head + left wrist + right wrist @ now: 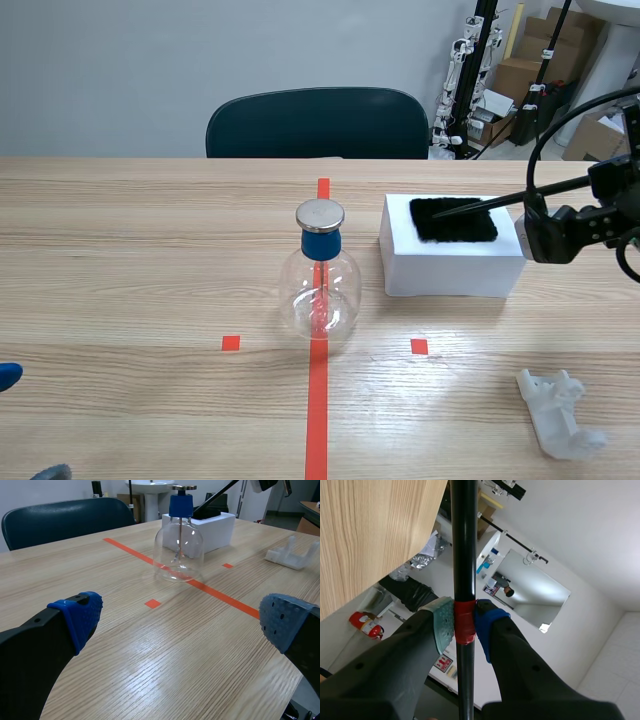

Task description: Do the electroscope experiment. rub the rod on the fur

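We log the right end effector (464,622) clamped on the rod (500,198), tip at the fur (452,222) on the box (450,272); rubbing apparently begun, electroscope (320,290) untouched, left end effector (182,620) spread wide, empty.

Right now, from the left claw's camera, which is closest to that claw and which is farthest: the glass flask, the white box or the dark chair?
1. The glass flask, straight ahead of the left claw, standing on the orange line.
2. The white box, just behind the flask.
3. The dark chair, off to one side, past the far edge of the table.
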Controlling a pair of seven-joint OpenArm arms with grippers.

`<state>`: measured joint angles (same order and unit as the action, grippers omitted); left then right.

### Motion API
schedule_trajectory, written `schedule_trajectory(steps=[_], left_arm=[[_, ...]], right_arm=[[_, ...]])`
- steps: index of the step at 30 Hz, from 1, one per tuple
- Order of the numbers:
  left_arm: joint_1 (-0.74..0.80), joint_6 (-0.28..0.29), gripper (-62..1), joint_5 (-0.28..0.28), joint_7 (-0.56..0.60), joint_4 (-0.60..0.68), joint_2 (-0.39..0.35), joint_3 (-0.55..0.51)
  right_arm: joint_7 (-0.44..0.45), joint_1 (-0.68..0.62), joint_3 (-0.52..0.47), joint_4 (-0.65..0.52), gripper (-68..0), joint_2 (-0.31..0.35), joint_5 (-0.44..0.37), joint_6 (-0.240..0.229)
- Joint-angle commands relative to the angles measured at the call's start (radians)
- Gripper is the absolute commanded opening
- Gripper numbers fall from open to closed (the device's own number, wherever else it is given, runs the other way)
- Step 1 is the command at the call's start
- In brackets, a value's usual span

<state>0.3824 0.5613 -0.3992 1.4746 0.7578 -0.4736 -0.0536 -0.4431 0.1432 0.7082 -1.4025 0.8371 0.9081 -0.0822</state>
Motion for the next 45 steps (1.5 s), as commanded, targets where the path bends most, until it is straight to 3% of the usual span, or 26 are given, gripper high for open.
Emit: schedule_trajectory(steps=[1,8,13,18,26,32,37,45], left_arm=[[0.000,0.002,1.4,0.013,0.017,0.009,-0.006,-0.001],[0.000,0.002,1.4,0.013,0.017,0.009,-0.006,-0.001],[0.000,0.002,1.4,0.013,0.017,0.009,-0.006,-0.001],[0.000,0.002,1.4,0.013,0.017,0.009,-0.006,-0.001],[0.000,0.002,1.4,0.013,0.017,0.009,-0.006,-0.001],[0.000,0.002,1.4,0.013,0.017,0.009,-0.006,-0.001],[0.000,0.002,1.4,0.013,0.017,0.009,-0.006,-0.001],[0.000,0.002,1.4,0.013,0.017,0.009,-0.006,-0.001]], right_arm=[[-0.011,0.019,-0.008,-0.007,-65.3,0.056,-0.005,0.006],[0.025,0.017,-0.008,-0.007,-65.3,0.146,-0.076,0.006],[0.035,0.018,-0.008,-0.007,-65.3,0.087,-0.032,0.006],[-0.018,0.018,-0.008,-0.007,-65.3,0.024,0.008,0.006],[0.006,0.018,-0.008,0.007,-65.3,0.129,-0.080,0.006],[0.021,0.026,-0.008,0.018,-65.3,0.067,-0.048,0.006],[-0.025,0.043,-0.008,0.018,-65.3,0.005,-0.010,0.006],[-0.006,0.018,-0.008,0.020,-65.3,0.093,-0.059,0.006]])
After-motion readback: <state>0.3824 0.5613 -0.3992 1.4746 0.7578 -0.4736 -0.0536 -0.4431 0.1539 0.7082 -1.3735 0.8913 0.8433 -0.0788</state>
